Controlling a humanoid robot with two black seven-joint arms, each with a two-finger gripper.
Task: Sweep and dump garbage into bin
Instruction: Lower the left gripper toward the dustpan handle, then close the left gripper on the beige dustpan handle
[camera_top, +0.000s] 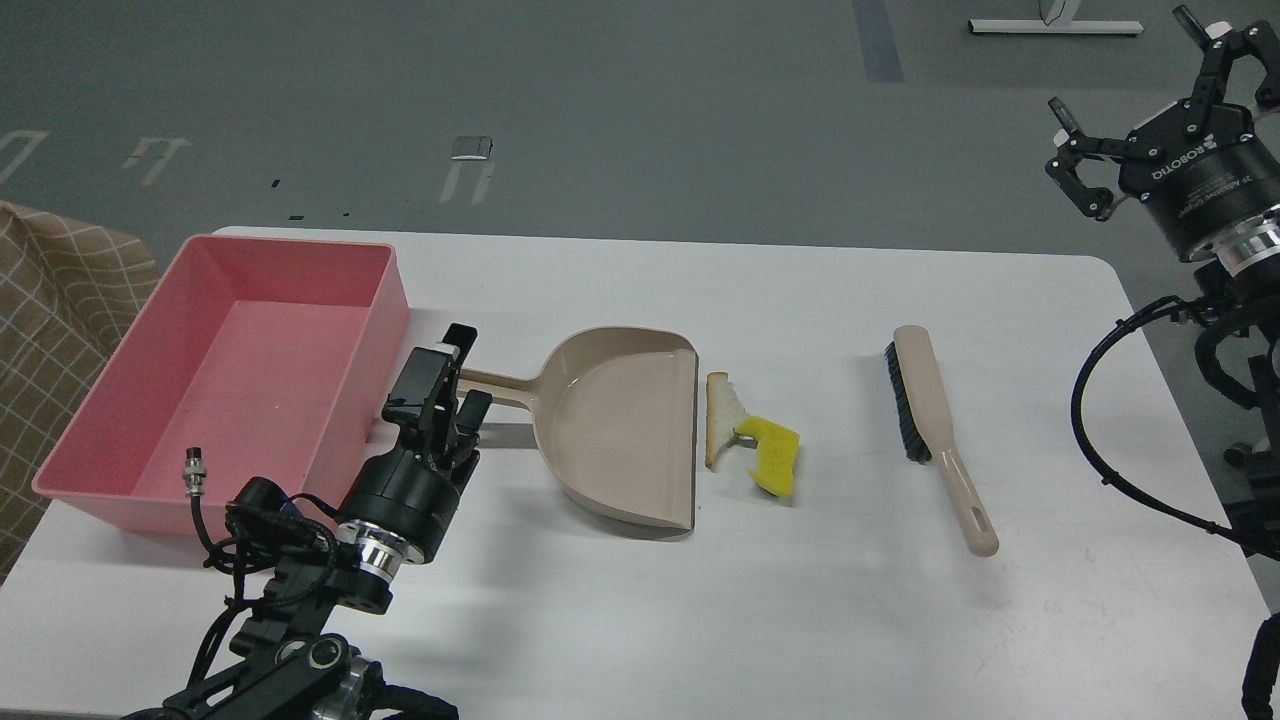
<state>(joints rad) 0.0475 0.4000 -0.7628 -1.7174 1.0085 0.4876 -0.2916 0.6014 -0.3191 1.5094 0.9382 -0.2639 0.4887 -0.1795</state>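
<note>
Roughly centred on the white counter (640, 620): 2 garbage scraps, 1 bread wedge (722, 418) and 1 yellow sponge block (775, 455), touching each other; 1 pink bin (150, 400) at the far left; 1 beige dustpan (620, 425); 1 beige brush (935, 430); 2 black arms.

Scraps lie just right of the dustpan's open lip, between dustpan and brush; nothing sits between scraps and lip; brush is well apart to the right. Dustpan stands between scraps and bin; its thin handle points left toward the bin.

Bread's long axis runs near-far, crust edge facing the dustpan; sponge is tilted, leaning from the bread's right side down toward the near right. Brush's long axis runs near-far, bristles on its left side, handle end nearer the camera. Bin's long axis runs near-far, inside bare.

Left claw (455, 385) is by the dustpan handle's end, just right of the bin wall; cannot tell whether it grips the handle. Right claw (1150, 100) is raised past the counter's far right corner, fingers spread wide, holding nothing.
</note>
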